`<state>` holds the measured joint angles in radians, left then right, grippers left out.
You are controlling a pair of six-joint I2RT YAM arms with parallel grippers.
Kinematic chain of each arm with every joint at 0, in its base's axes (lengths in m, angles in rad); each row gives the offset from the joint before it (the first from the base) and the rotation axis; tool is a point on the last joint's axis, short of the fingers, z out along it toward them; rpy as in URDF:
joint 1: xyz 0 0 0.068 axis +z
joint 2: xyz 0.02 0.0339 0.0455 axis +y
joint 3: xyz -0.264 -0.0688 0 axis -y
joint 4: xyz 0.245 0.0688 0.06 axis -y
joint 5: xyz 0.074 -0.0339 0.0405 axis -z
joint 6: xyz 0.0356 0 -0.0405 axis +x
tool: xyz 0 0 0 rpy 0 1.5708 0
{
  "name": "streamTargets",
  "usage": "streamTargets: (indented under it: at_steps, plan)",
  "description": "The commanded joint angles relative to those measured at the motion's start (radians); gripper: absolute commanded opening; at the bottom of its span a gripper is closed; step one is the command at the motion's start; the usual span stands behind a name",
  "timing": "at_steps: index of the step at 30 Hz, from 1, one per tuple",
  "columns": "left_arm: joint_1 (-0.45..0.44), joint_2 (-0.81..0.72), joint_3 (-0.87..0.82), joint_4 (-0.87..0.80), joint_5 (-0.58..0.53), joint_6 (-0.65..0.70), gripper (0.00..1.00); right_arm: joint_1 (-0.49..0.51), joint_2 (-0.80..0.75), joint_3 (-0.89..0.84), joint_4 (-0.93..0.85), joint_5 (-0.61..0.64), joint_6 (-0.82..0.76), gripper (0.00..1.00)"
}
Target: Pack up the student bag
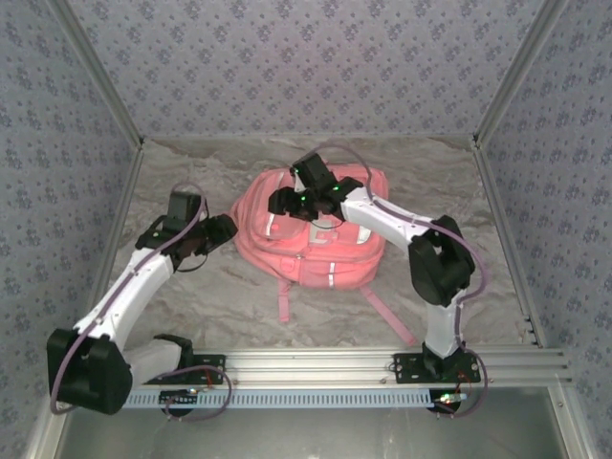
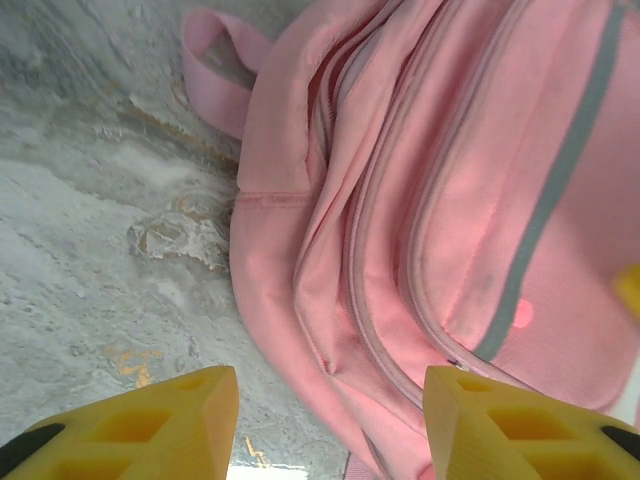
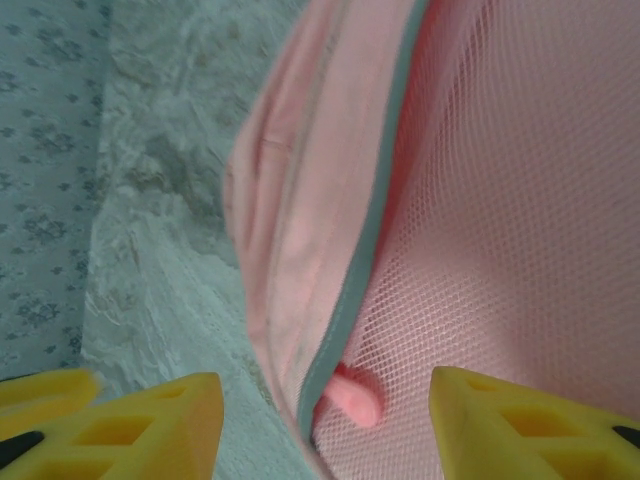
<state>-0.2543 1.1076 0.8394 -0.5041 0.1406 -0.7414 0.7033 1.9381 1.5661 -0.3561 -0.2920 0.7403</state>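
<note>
Backpack of soft pink fabric [image 1: 320, 251] lies flat, contents hidden (pink mesh panel [image 3: 520, 250] shows). Left gripper [image 2: 330, 400] released beside it; right gripper [image 3: 325, 400] released, straddling its edge.

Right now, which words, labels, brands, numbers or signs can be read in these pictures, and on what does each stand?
No text can be read.
White patch on the pink backpack: dark marks, too blurred to read.
Wallpaper: a small flower pattern, no letters.
</note>
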Motion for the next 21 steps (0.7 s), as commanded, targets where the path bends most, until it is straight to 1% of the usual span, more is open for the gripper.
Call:
streamTargets:
  at_steps: [1,5,11,19,21]
  plan:
    - [0.004,-0.056,-0.015,-0.061,-0.024,0.054,0.51,0.006,0.055,0.064,0.015,-0.034,0.077,0.57]
    - [0.015,-0.092,-0.054,-0.051,-0.013,0.062,0.51,0.017,0.113,0.106,0.024,-0.043,0.086,0.54]
    - [0.028,-0.094,-0.094,-0.035,0.011,0.068,0.50,0.030,0.138,0.118,0.067,-0.061,0.111,0.44]
    - [0.023,-0.095,-0.104,-0.021,0.055,0.068,0.48,0.039,0.205,0.170,0.034,-0.068,0.134,0.42]
    - [0.012,-0.095,-0.106,-0.026,0.057,0.064,0.48,0.038,0.215,0.164,0.022,-0.056,0.130,0.39]
